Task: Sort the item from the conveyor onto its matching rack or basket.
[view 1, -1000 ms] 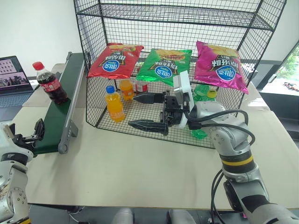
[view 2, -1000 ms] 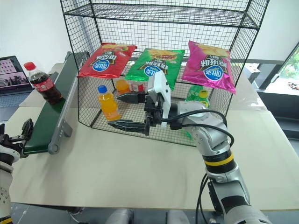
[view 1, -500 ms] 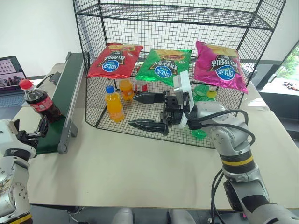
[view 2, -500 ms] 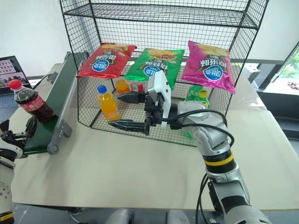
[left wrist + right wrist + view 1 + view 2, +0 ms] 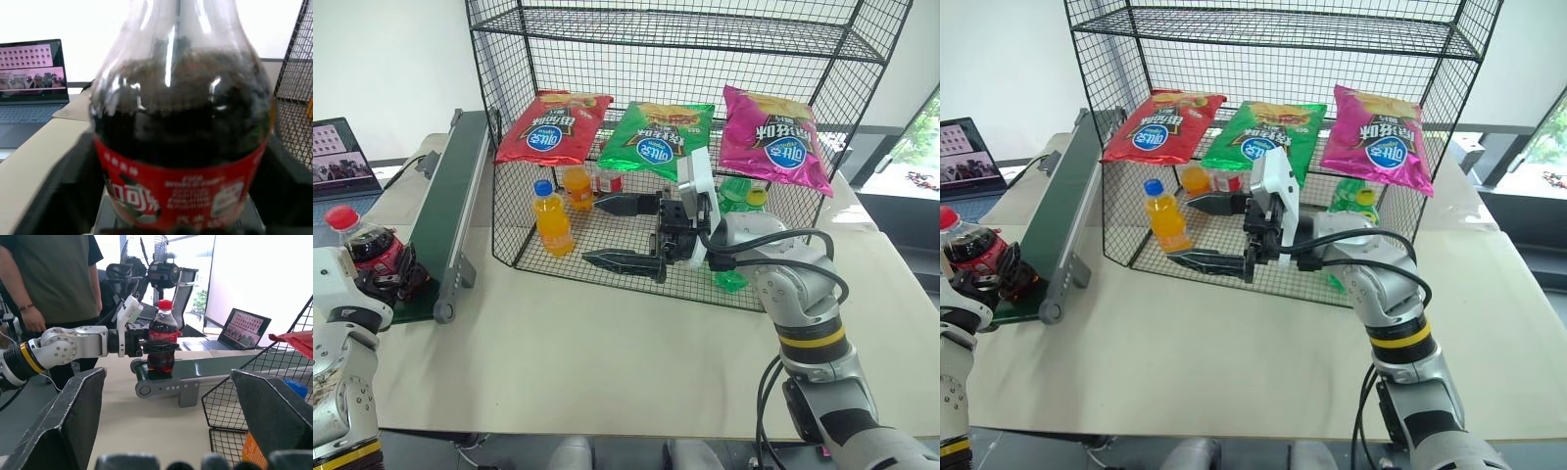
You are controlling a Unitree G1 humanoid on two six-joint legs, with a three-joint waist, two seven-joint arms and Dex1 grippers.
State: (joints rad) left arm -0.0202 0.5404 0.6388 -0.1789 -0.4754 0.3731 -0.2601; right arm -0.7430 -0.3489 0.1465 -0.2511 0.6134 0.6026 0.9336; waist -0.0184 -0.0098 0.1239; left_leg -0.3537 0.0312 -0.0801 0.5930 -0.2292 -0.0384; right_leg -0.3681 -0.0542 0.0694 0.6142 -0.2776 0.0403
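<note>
The item, a cola bottle (image 5: 364, 247) with a red cap and red label, stands upright at the near end of the dark green conveyor (image 5: 450, 191). My left gripper (image 5: 395, 277) is shut on the bottle at label height, as the right wrist view confirms: bottle (image 5: 162, 335), left gripper (image 5: 157, 347). The bottle (image 5: 181, 142) sits very close in the left wrist view. My right gripper (image 5: 593, 233) hangs open and empty in front of the black wire rack (image 5: 705, 27), pointing towards the conveyor.
Red, green and pink chip bags (image 5: 658, 137) lie on the rack's middle tier. Orange soda bottles (image 5: 552, 217) and green bottles (image 5: 740, 196) stand on its floor. A laptop (image 5: 340, 157) sits left of the belt. A person (image 5: 54, 279) stands beyond the table's left side.
The cola bottle rode down the belt to its near end. My left gripper, open before, has shut on it. The right arm has stayed still.
</note>
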